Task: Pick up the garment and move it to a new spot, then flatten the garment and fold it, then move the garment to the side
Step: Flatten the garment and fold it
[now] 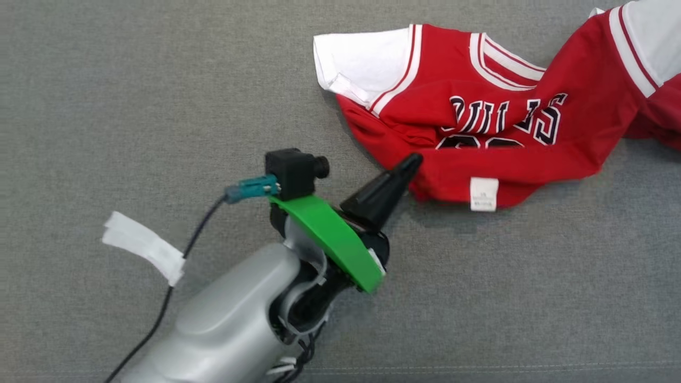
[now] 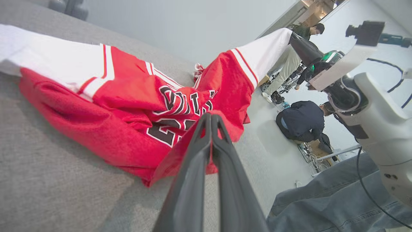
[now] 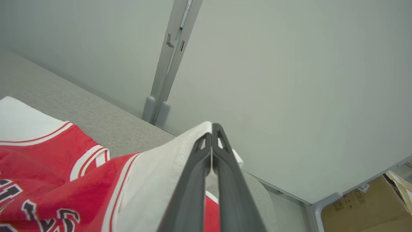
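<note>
Jersey (image 1: 479, 154): crumpled on grey surface (image 1: 159, 106). Hem at our left gripper (image 2: 210, 120) tips, seemingly pinched, fingers closed. White sleeve (image 3: 161, 174) clamped in our right gripper (image 3: 211, 129), raised. Step, we judge: pick-up. Next: lift both together.

Head view overhead, wrist views low and close, garment (image 1: 415, 106) shared

Cannot read the print on the label (image 1: 483, 194): too small. Cannot make out the number (image 1: 479, 142) on the jersey (image 1: 505, 159), mostly folded under. Cannot see the whole sleeve (image 1: 646, 37), cut off at the head view's upper right corner.
</note>
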Available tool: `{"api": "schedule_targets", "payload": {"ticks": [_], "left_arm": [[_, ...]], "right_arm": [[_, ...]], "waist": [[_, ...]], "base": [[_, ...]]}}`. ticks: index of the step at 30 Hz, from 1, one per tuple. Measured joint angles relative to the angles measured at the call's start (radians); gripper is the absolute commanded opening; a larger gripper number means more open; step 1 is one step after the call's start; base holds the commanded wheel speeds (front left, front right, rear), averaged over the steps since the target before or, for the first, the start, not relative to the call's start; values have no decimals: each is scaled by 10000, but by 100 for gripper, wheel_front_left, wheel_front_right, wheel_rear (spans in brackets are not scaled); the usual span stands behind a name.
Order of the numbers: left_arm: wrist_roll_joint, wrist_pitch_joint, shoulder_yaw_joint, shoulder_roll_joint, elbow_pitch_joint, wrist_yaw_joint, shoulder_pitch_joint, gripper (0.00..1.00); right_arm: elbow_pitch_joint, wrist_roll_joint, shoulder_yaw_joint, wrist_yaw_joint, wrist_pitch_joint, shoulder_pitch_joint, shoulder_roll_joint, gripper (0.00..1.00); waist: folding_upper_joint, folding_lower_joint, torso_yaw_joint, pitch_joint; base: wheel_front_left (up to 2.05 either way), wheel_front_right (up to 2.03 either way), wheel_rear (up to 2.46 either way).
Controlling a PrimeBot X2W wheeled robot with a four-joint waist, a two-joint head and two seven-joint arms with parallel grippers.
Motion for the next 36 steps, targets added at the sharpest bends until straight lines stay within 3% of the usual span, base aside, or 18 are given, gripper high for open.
{"api": "schedule_targets", "payload": {"ticks": [8,17,20,29,36], "left_arm": [[-608,-176,1430,1358,-1183,-58,-166,0],[-702,222,3394,3762,-1695,763,-1411,0],[-817,389,4107,4443,-2192,840,-1878,0],[-1877,1072,5379,5682,-4144,999,-2063,0],[-3037,2090,5837,6571,-4617,1256,-1548,0]], "right_arm": [[-685,134,-445,-84,-290,-583,-121,0],[-1498,313,-504,111,-474,-1522,-33,0],[-1958,495,-851,84,-627,-1913,-6,0],[-3365,1699,-1678,-134,-782,-2012,165,0],[-3820,2533,-1879,-255,38,-1042,155,0]], "waist": [[0,0,468,-636],[0,0,912,-1314],[0,0,1027,-1572],[0,0,1123,-2227],[0,0,799,-2323]], "base": [[0,0,0],[0,0,0],[0,0,0],[0,0,0],[0,0,0]]}}
